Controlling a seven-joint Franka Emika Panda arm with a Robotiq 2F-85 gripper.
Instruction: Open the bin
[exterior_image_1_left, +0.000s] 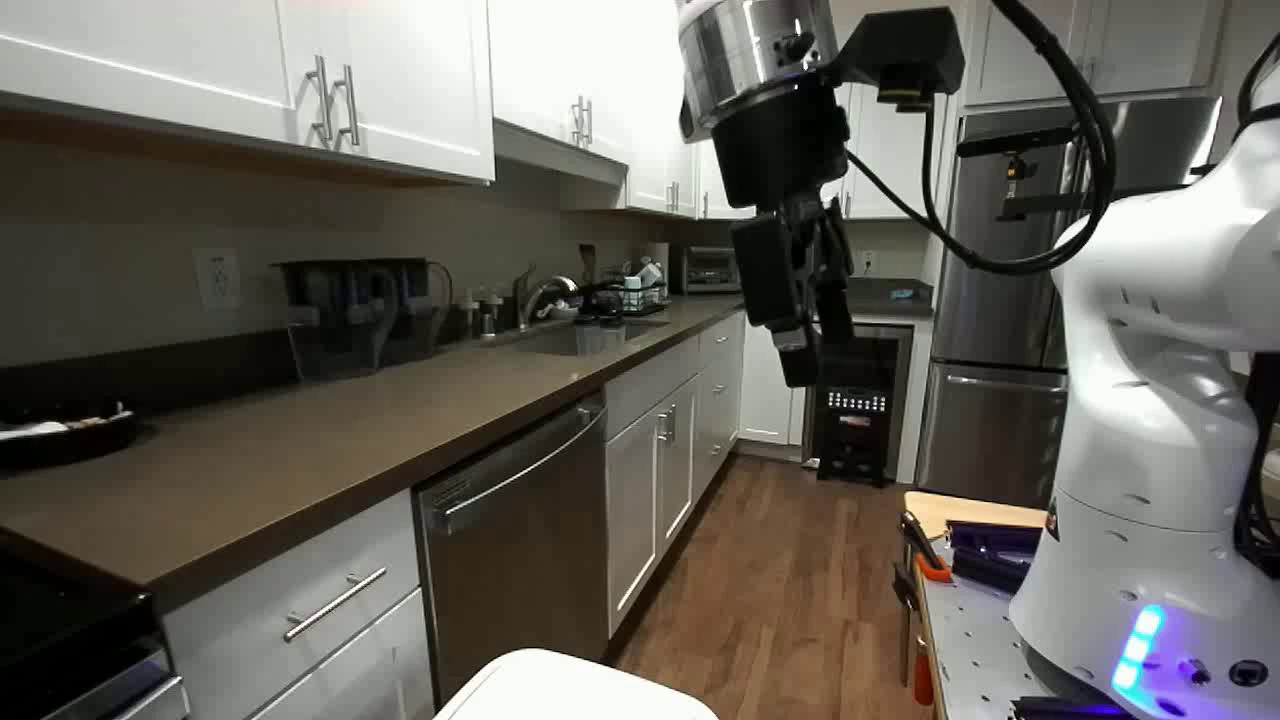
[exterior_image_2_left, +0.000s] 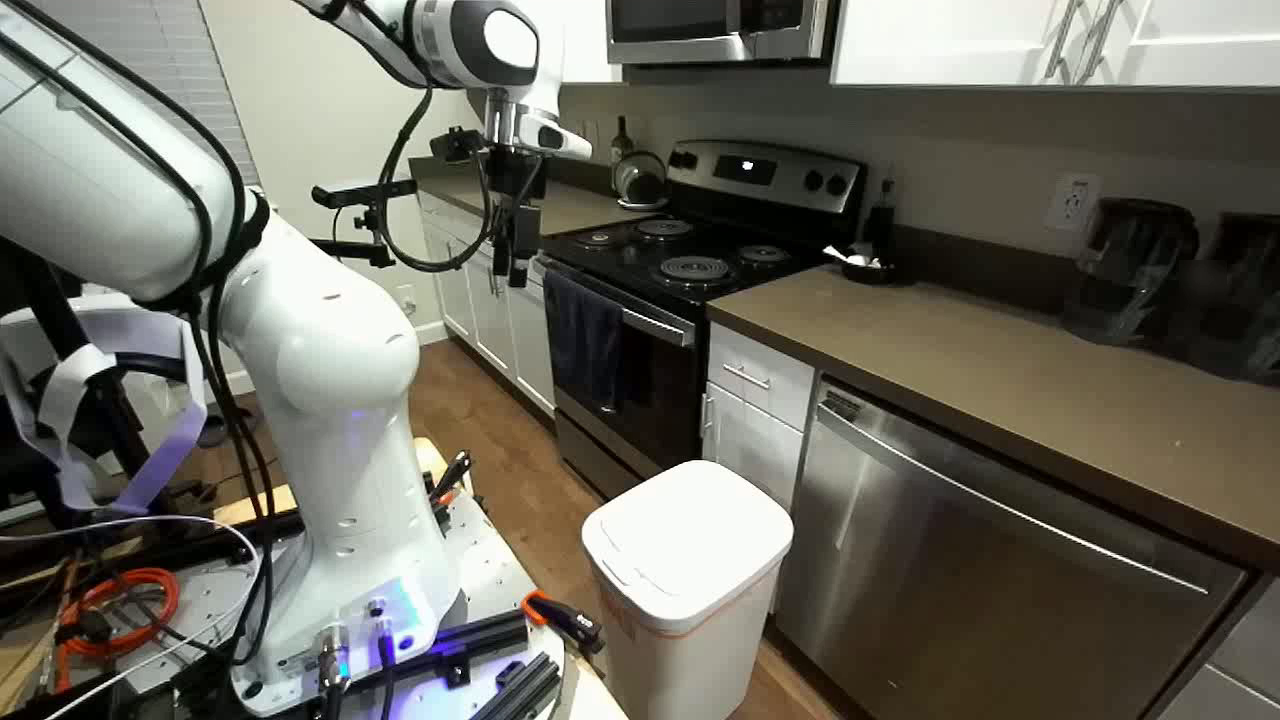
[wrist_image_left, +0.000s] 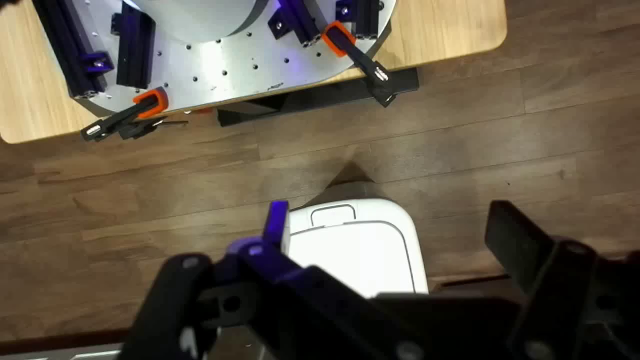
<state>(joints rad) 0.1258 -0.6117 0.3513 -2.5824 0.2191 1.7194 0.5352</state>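
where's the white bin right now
In an exterior view, the white bin is at the lower middle, between the robot's base on the left and the dishwasher on the right.

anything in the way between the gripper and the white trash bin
Nothing visible is. The wrist view looks past the open gripper onto the closed white trash bin, which only the gripper itself partly hides. The black-and-orange clamps at the wooden table's edge sit off to the side.

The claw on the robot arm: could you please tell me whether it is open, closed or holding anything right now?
Claw: open, its fingers well apart, holding nothing.
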